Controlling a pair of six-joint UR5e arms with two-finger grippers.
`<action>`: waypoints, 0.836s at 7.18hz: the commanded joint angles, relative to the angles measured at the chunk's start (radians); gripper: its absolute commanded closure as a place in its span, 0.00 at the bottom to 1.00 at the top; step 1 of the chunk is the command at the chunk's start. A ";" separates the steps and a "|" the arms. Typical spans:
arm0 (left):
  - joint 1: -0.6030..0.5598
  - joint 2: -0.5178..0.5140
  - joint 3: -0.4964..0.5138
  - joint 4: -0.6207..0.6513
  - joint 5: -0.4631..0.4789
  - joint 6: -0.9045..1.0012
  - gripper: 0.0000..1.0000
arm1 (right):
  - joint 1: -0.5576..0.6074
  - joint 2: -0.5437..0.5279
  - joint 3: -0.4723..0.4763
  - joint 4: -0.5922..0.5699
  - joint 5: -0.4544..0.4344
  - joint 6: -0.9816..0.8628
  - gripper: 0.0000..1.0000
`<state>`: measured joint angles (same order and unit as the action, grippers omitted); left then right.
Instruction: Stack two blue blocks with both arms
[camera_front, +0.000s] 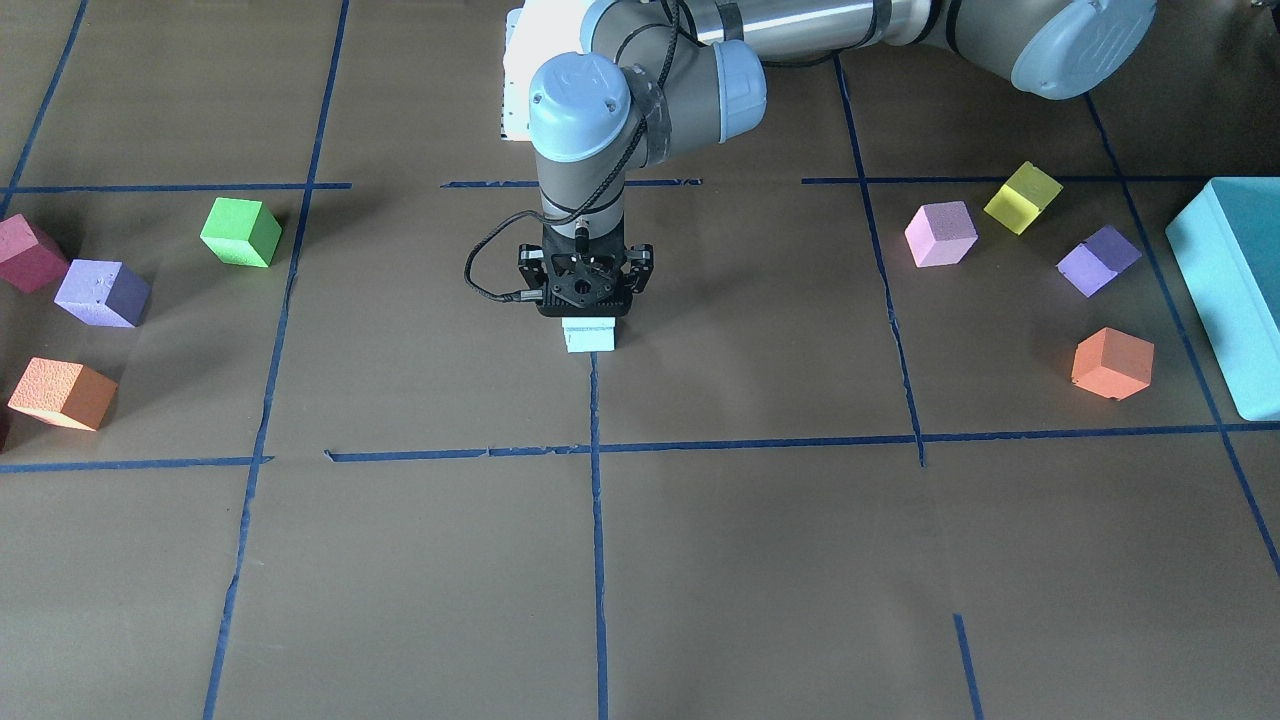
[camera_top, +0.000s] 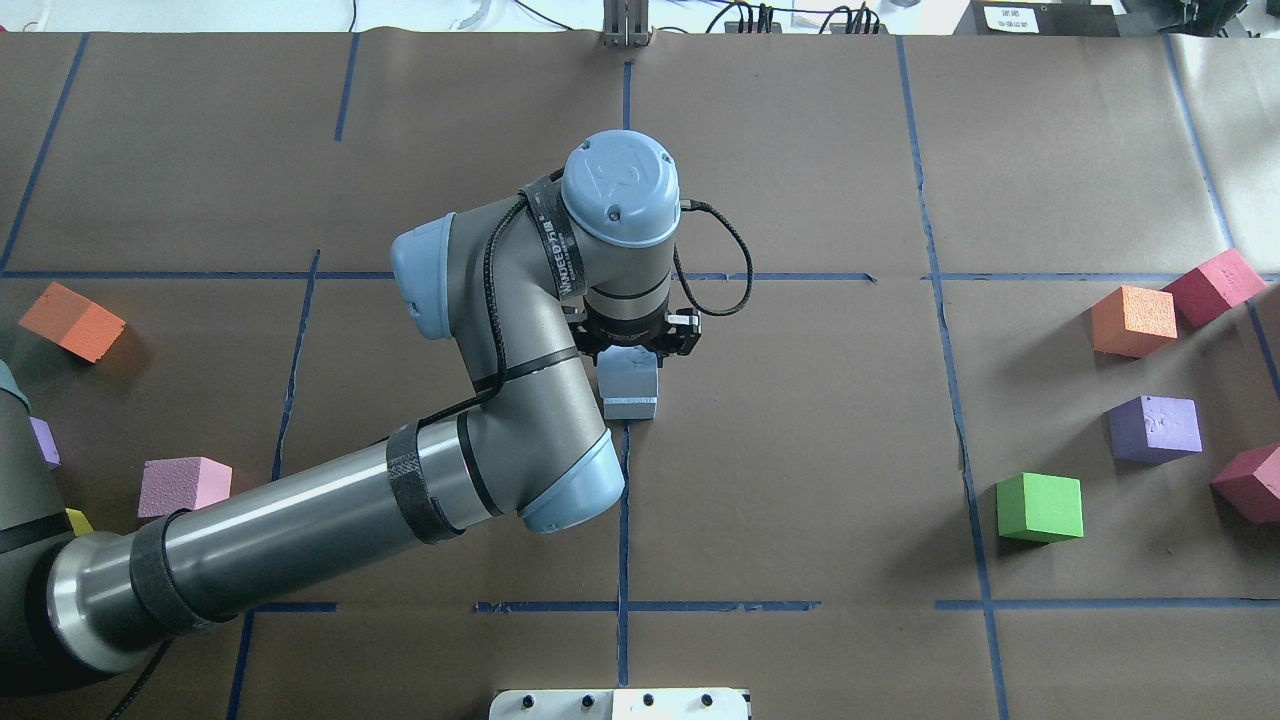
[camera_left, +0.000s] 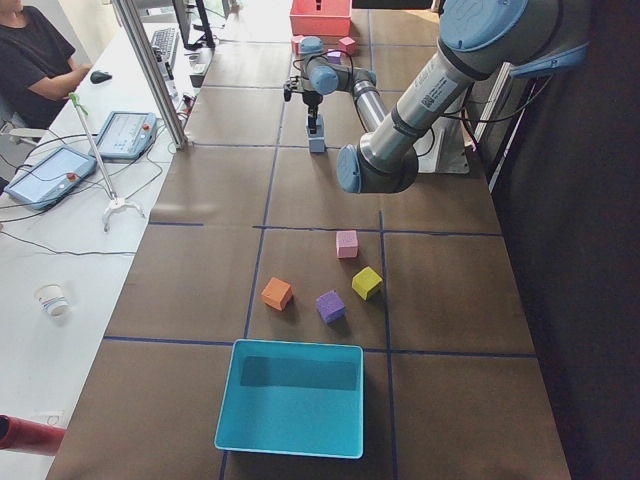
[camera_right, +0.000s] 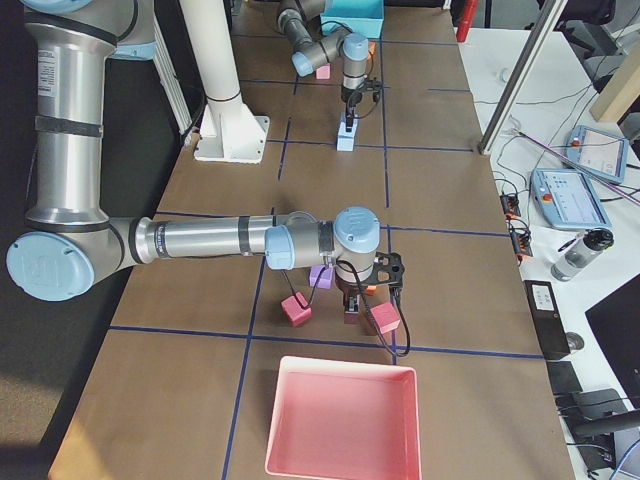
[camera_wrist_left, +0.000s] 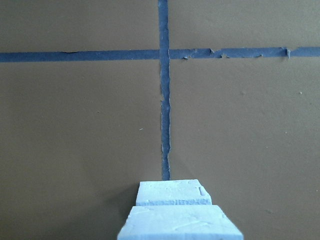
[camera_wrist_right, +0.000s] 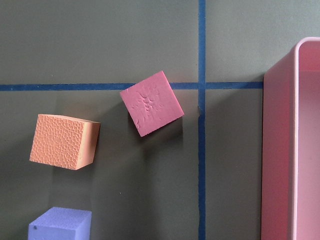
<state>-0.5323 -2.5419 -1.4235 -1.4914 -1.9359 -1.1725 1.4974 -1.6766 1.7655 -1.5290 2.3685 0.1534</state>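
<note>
Looking at the middle of the brown paper-covered table (camera_front: 760, 560), the stack looks done. The upper pale sky-blue foam cube (camera_wrist_left: 180, 223) sits pretty squarely on the lower pale sky-blue foam cube (camera_wrist_left: 173, 193). The pile stands right on the long blue tape line (camera_front: 597, 520) running down the centre of the grid.

The grey metal left arm with light-blue joint caps (camera_top: 300, 530) reaches out to that spot. Its black two-finger left gripper (camera_front: 586, 305) points straight down, with the body just above the upper cube. The fingers are hidden behind the gripper body and don't show in the left wrist view either, so I honestly can't tell if it's clamped on the cube or let go.

The grey right arm (camera_right: 200, 240) is way off at the other end of the table. Its black right gripper (camera_right: 356, 300) hangs low over a bunch of cubes, just beside the pink plastic tray (camera_right: 340, 420). The right wrist view shows a red-pink foam cube (camera_wrist_right: 151, 103), an orange foam cube (camera_wrist_right: 64, 141) and a purple foam cube (camera_wrist_right: 60, 223), but no fingers, so I can't tell the jaw state there.

Well apart from the stack, on the left arm's side, are a pink foam cube (camera_front: 940, 234), a yellow foam cube (camera_front: 1022, 197) and the big teal box (camera_front: 1230, 290).
</note>
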 joint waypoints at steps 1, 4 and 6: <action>0.000 0.000 -0.005 -0.010 0.000 -0.025 0.00 | 0.001 0.000 0.000 0.000 0.000 0.000 0.00; -0.035 0.008 -0.082 0.032 -0.006 -0.013 0.00 | 0.006 0.000 -0.003 0.000 0.000 0.000 0.00; -0.055 0.020 -0.255 0.226 -0.008 0.061 0.00 | 0.017 0.002 -0.003 0.000 0.018 -0.005 0.00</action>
<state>-0.5730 -2.5279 -1.5841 -1.3734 -1.9423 -1.1522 1.5099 -1.6756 1.7635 -1.5294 2.3747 0.1510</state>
